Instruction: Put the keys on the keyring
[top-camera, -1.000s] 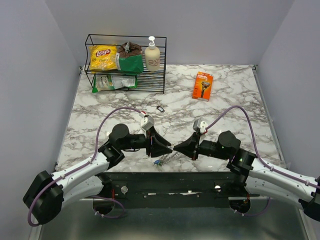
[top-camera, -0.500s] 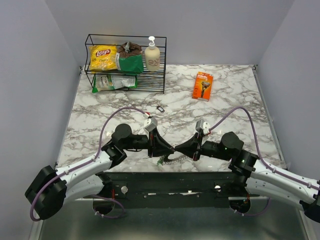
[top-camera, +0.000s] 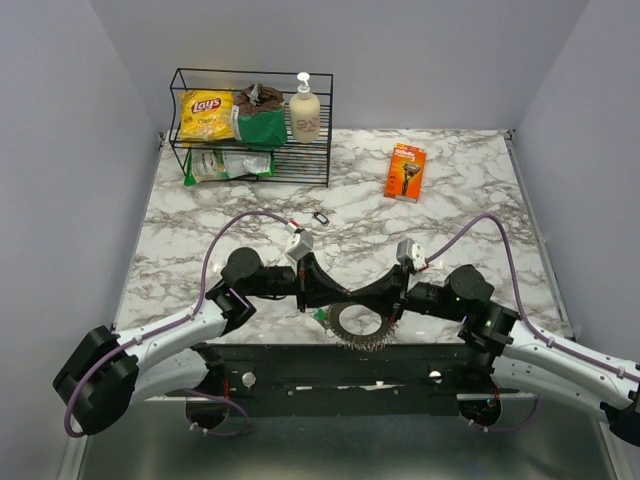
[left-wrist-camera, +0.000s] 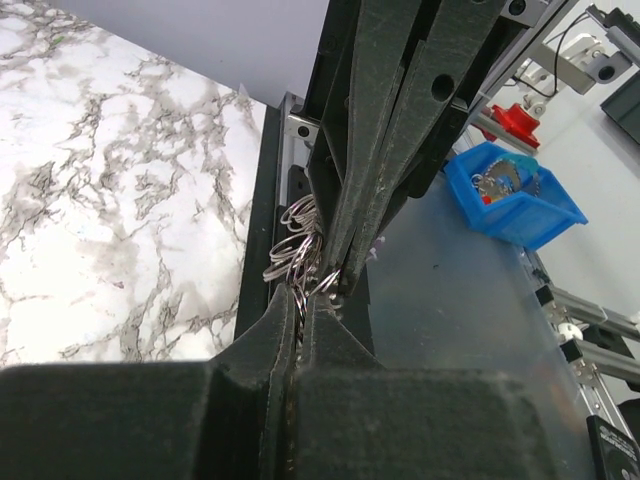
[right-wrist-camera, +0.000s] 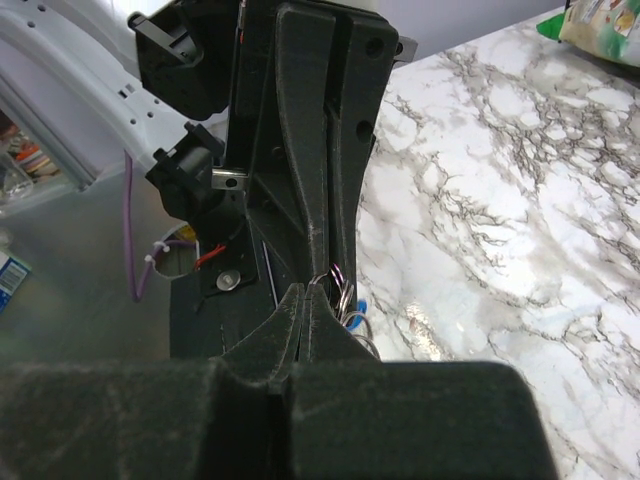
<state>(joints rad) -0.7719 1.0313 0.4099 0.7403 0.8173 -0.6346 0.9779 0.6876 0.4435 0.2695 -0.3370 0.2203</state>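
Observation:
Both grippers meet tip to tip over the table's near edge. The keyring (top-camera: 358, 326), a large toothed silvery loop, hangs just below them in the top view. My left gripper (top-camera: 343, 297) is shut on thin wire loops (left-wrist-camera: 292, 245) of the keyring; its closed tips (left-wrist-camera: 305, 296) pinch a strand. My right gripper (top-camera: 354, 298) is shut on another wire loop (right-wrist-camera: 340, 283) at its tips. Of the keys, a green head (top-camera: 320, 316) shows at the ring's left side and a blue bit (right-wrist-camera: 358, 300) peeks from behind the loops. The other keys are hidden.
A black wire rack (top-camera: 250, 150) with a chips bag, a green bag and a soap bottle stands at the back left. An orange box (top-camera: 405, 172) lies at the back right. A small dark item (top-camera: 321, 217) lies mid-table. A blue bin (left-wrist-camera: 515, 200) sits below the table's front.
My left gripper has shut on the wire loops. The keyring now shows as a full round loop under them instead of a thin bunch.

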